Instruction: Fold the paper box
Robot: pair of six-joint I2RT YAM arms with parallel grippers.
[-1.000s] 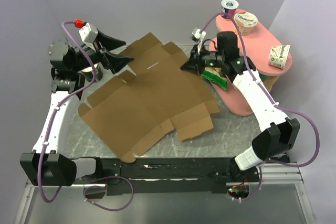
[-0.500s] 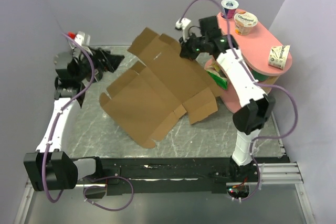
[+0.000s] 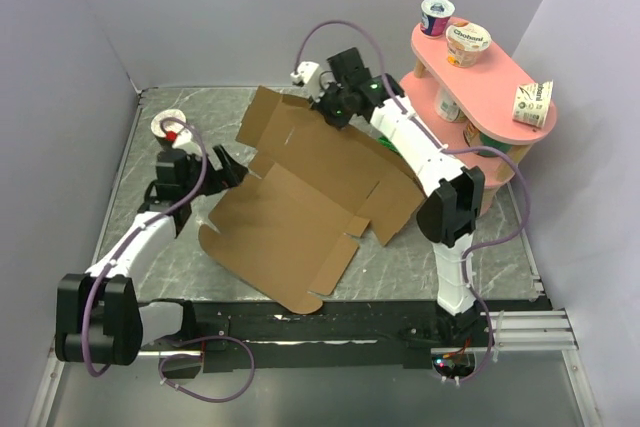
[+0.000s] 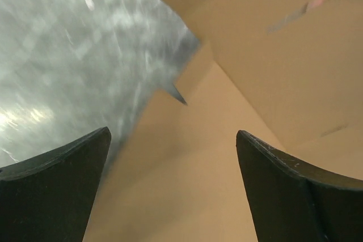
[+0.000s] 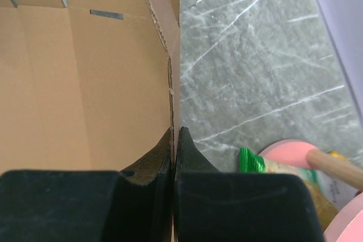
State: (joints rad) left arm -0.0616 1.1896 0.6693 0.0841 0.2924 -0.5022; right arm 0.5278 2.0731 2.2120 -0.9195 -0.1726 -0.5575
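Note:
The paper box (image 3: 300, 197) is a flat brown die-cut cardboard sheet, tilted with its far edge lifted off the table. My right gripper (image 3: 333, 107) is shut on that far edge. In the right wrist view the fingers (image 5: 174, 132) pinch the thin edge of the sheet (image 5: 85, 83). My left gripper (image 3: 228, 169) is open beside the sheet's left edge. In the left wrist view its fingertips (image 4: 173, 134) are spread wide over the cardboard (image 4: 198, 168), not gripping it.
A pink two-tier shelf (image 3: 500, 107) stands at the back right with yogurt cups (image 3: 437, 15) and a small carton (image 3: 533, 105) on top. A green packet (image 5: 252, 161) lies on its lower tier. Grey marbled table (image 3: 150, 137); purple walls close on the left and back.
My right gripper carried the sheet's far edge down and to the left, tilting the sheet more steeply. My left arm swung nearer and lower, to the sheet's left edge.

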